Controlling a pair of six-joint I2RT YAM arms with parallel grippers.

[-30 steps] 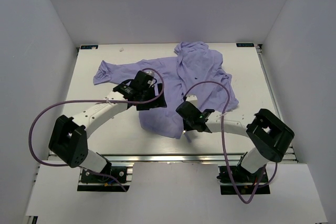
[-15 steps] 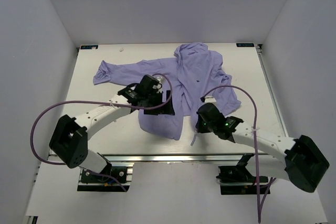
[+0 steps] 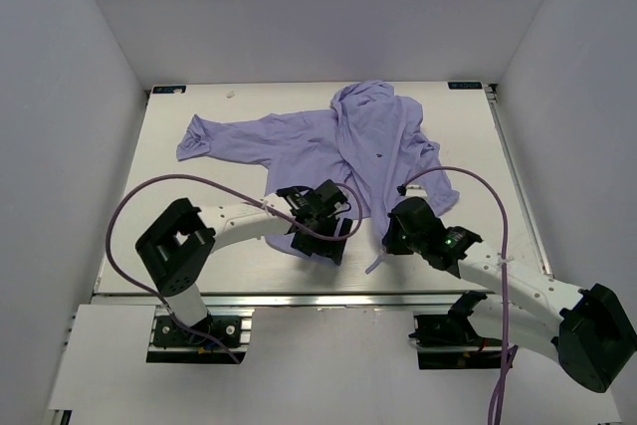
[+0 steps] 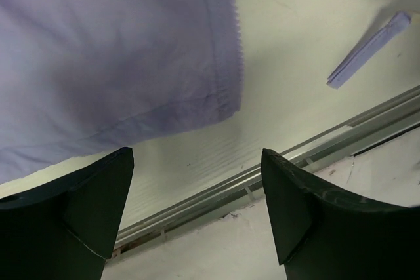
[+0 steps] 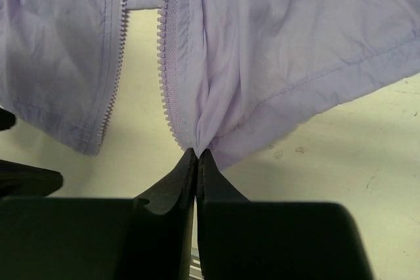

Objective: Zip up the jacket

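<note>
We have the jacket [image 3: 338,141] lying wrinkled across the table [image 3: 199,236], front open, its two zipper rows apart. Our right gripper [image 5: 197,155] is pressed together, pinching the bottom corner of one zipper edge. Our left gripper [image 4: 197,162] hangs spread wide, holding nothing, just off the other panel's hem corner. A lavender strip [image 4: 367,50] of the held corner sticks out from our right gripper.
</note>
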